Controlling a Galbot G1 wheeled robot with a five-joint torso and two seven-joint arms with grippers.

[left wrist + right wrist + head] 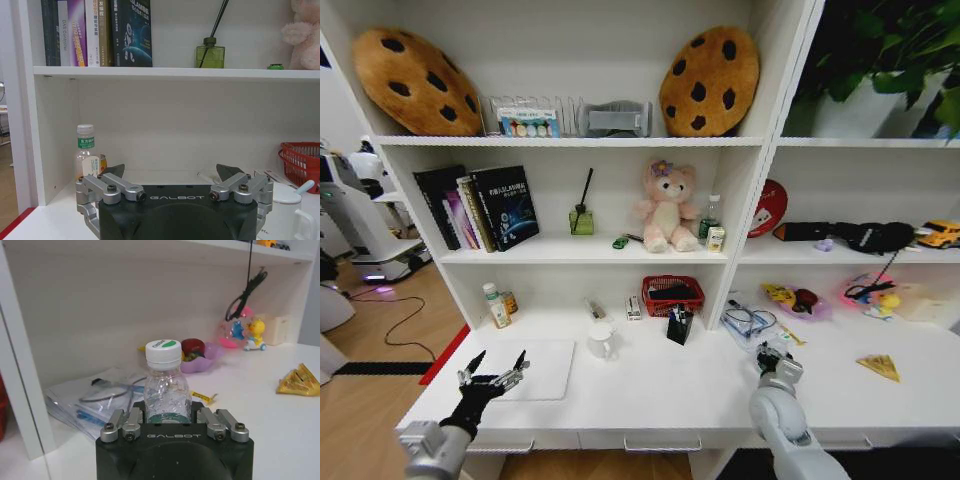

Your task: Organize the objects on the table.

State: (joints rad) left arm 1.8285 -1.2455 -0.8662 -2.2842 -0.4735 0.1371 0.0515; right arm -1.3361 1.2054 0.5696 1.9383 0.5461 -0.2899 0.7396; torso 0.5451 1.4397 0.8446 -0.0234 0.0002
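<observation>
My right gripper (777,352) is shut on a small clear bottle (163,385) with a white and green cap, held upright just above the table (670,395) right of centre. The fingertips are hidden behind the bottle. My left gripper (495,368) stands open with its fingers (112,172) spread wide and nothing between them, over the left edge of the flat white board (538,368). A tiny green toy car (620,242) lies on the shelf beside the pink bear. A black holder with dark pens (679,323) stands mid-table.
A white mug (603,340) stands mid-table; a red mesh basket (672,294) and a drink bottle (86,152) stand along the back wall. A clear bag of cables (748,320), a purple bowl (798,300) and a gold packet (880,366) lie to the right. A shelf board overhangs the table's rear.
</observation>
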